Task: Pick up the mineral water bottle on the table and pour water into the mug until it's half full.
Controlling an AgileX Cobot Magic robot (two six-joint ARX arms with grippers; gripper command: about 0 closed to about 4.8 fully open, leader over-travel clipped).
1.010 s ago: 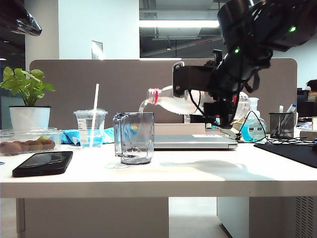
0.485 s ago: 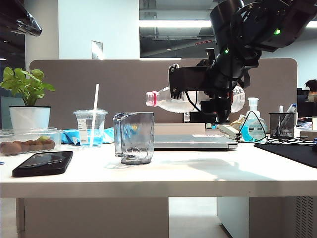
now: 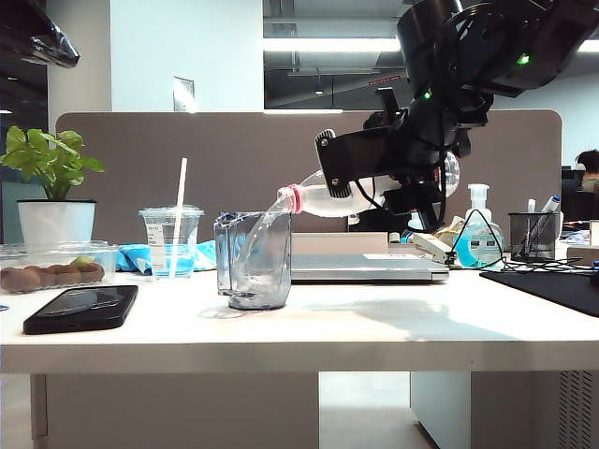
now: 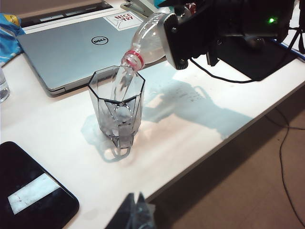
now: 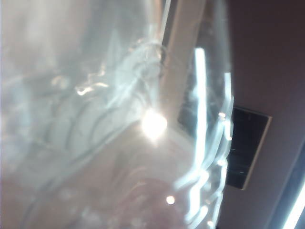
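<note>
The mineral water bottle [image 3: 323, 198] is tipped mouth-down, its pinkish-red neck ring [image 4: 132, 57] just over the mug's rim. My right gripper [image 3: 360, 182] is shut on the bottle's body and holds it above the table [image 3: 374, 327]. A stream of water runs from the mouth into the clear smoky-grey mug [image 3: 253, 259], which stands upright with a little water at its bottom [image 4: 117, 128]. The right wrist view is filled by the bottle's clear wall [image 5: 95, 119]. My left gripper [image 4: 136, 210] hangs shut and empty over the table's front edge, short of the mug.
A silver laptop [image 3: 365, 267] lies just behind the mug. A black phone [image 3: 82, 307] lies at the front left, with a lidded cup with straw [image 3: 171, 241], a fruit box [image 3: 51, 267] and a potted plant [image 3: 54, 220] behind it. A sanitizer bottle [image 3: 479, 238], pen holder [image 3: 533, 234] and black mat [image 3: 552, 285] are on the right.
Half a second ago the bottle was held level and higher. My right wrist has rolled it mouth-down again to the mug's rim, and water flows. The left arm has not moved.
</note>
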